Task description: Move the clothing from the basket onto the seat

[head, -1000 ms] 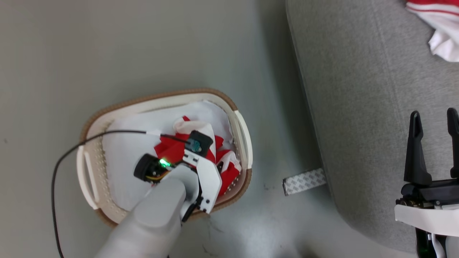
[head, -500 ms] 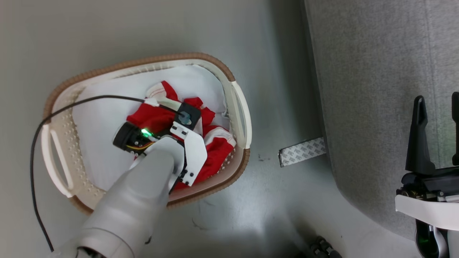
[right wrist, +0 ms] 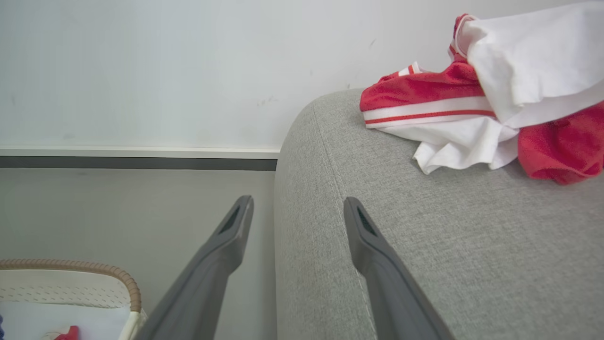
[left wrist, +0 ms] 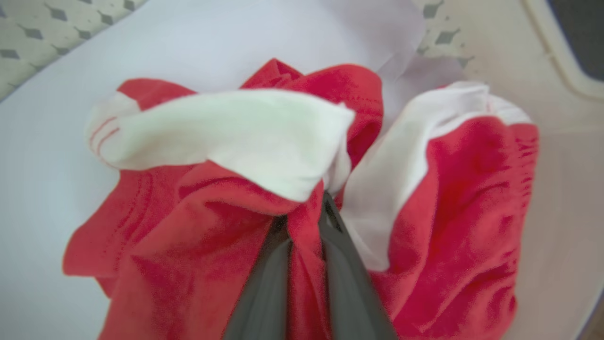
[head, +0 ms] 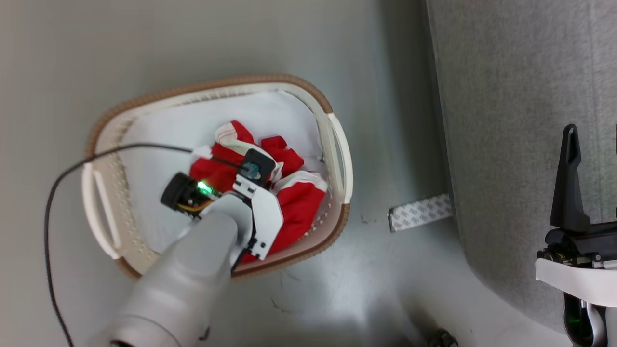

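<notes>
The cream basket with a brown rim stands on the floor left of the grey seat. Red and white clothing lies bunched inside it. My left arm reaches down into the basket, and its wrist hides the fingers there. In the left wrist view my left gripper is shut, pinching a fold of the red clothing. My right gripper hovers open over the seat's edge with nothing between its fingers. More clothing lies on the seat.
A pale white lining cloth covers the basket's bottom. A black cable runs from my left wrist across the basket rim to the floor. A patterned tape strip lies on the floor by the seat. A wall with a dark baseboard stands behind.
The head camera has shifted, so the whole picture moved. My left gripper has gone from open to shut on the red clothing in the basket. The right gripper stays open.
</notes>
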Available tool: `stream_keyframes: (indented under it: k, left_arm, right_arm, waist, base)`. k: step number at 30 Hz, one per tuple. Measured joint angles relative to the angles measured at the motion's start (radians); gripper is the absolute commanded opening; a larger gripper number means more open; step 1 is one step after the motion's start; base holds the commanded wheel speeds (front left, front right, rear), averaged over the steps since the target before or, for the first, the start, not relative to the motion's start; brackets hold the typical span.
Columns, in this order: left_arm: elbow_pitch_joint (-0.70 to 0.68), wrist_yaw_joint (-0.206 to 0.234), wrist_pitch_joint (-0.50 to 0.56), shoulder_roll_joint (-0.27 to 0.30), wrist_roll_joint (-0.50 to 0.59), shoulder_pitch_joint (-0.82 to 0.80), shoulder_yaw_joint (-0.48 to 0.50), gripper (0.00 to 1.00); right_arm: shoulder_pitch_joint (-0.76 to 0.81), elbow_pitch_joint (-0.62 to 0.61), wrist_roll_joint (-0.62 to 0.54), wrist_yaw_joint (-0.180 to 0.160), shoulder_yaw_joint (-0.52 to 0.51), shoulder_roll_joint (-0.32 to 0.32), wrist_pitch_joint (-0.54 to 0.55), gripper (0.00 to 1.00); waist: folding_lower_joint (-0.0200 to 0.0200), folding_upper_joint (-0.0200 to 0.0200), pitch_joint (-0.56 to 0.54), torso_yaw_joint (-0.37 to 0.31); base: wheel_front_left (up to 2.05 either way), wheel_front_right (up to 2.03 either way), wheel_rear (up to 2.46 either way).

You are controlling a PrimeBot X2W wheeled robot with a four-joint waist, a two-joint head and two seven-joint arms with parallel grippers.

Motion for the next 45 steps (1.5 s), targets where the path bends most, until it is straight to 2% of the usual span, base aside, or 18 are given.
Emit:
stream_keyframes:
  k: [11,20,25,30,34,35,36,41,45]
  left_arm:
    - [-0.165,-0.044,-0.118,0.0,-0.226,0.212,0.037,0.0]
    - [-0.29,-0.042,-0.172,-0.001,-0.356,0.375,0.049,0.0]
    - [-0.383,-0.009,-0.222,0.003,-0.388,0.422,0.079,0.0]
    - [-0.516,0.032,-0.232,0.04,-0.406,0.473,0.108,0.0]
    - [-0.655,0.073,-0.242,0.083,-0.407,0.506,0.133,0.0]
    - [-0.73,0.102,-0.248,0.11,-0.405,0.521,0.147,0.0]
    - [-0.73,0.102,-0.248,0.11,-0.405,0.521,0.147,0.0]
    - [-0.891,0.154,-0.235,0.182,-0.402,0.566,0.172,0.0]
    - [-0.959,0.184,-0.212,0.247,-0.395,0.603,0.184,0.0]
  right_arm:
    - [0.067,0.075,-0.028,0.0,-0.031,0.002,0.0,1.0]
    - [0.171,0.135,-0.03,0.0,-0.048,-0.016,0.0,1.0]
    - [0.227,0.166,-0.034,0.0,-0.049,-0.036,0.0,1.0]
    - [0.281,0.203,-0.063,0.0,-0.042,-0.056,0.0,1.0]
    - [0.318,0.23,-0.065,0.0,-0.02,-0.068,0.0,1.0]
    - [0.334,0.239,-0.063,0.0,-0.014,-0.076,0.0,1.0]
    - [0.334,0.239,-0.063,0.0,-0.014,-0.076,0.0,1.0]
    - [0.363,0.24,-0.042,0.0,-0.003,-0.089,0.0,1.0]
    - [0.385,0.243,-0.026,0.0,0.011,-0.109,0.0,1.0]
  waist:
    - [-0.0001,0.0,-0.234,0.063]
    - [-0.0002,-0.0001,-0.482,0.139]
    - [-0.0003,0.0,-0.61,0.18]
    - [-0.0004,0.0,-0.728,0.215]
    - [-0.0004,0.0,-0.81,0.236]
    - [-0.0005,0.0,-0.848,0.245]
    - [-0.0005,0.0,-0.848,0.245]
    - [-0.0005,0.0,-0.914,0.26]
    - [-0.0004,0.0,-0.947,0.266]
  base:
    - [0.0,0.0,0.0]
    - [0.0,0.0,0.0]
    - [0.0,0.0,0.0]
    - [0.0,0.0,0.0]
    - [0.0,0.0,0.0]
    - [0.0,0.0,0.0]
    - [0.0,0.0,0.0]
    - [0.0,0.0,0.0]
    - [0.0,0.0,0.0]
